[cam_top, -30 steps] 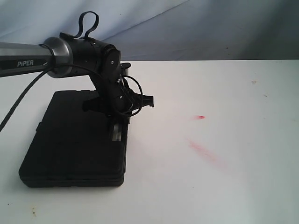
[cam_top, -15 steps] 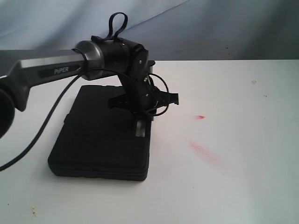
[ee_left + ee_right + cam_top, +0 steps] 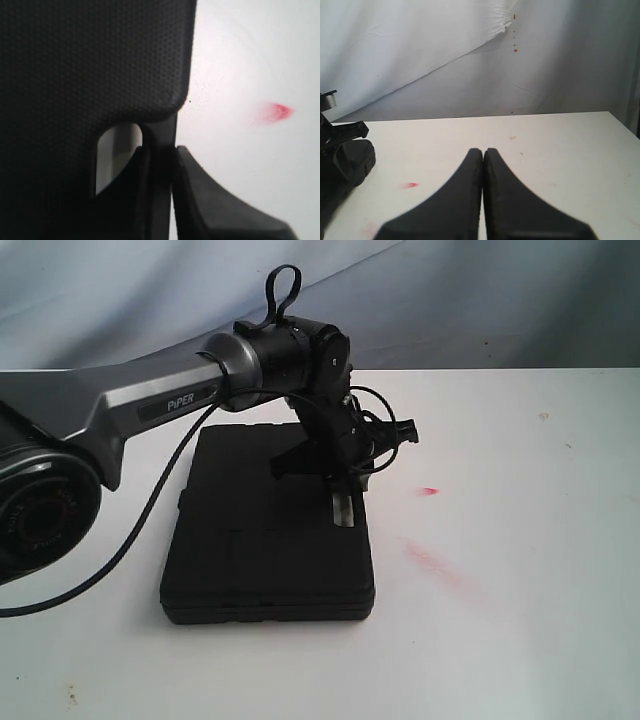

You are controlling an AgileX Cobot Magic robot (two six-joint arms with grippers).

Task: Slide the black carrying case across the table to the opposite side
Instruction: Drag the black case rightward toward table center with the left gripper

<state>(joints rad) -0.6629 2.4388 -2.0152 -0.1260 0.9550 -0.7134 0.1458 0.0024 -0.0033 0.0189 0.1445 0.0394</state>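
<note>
The black carrying case [image 3: 260, 540] lies flat on the white table [image 3: 500, 640], left of the middle. My left gripper [image 3: 343, 508] comes down on the case's right edge and is shut on the thin handle bar [image 3: 160, 131] beside the handle cut-out. The left wrist view shows the case's textured lid [image 3: 90, 65], with my left gripper [image 3: 160, 150] pinching the bar. My right gripper [image 3: 483, 150] is shut on nothing and hovers over bare table. From the right wrist view the case [image 3: 345, 160] is a good way off to one side. The exterior view does not show the right gripper.
Red smears [image 3: 435, 562] and a small red spot [image 3: 428, 490] mark the table just right of the case. A grey-blue cloth backdrop [image 3: 480, 300] hangs behind the far edge. The left arm's cable [image 3: 120, 550] trails over the table at the left.
The left gripper has moved to the right with the case in its grip. The case has slid with it toward the red marks. The right gripper stays shut.
</note>
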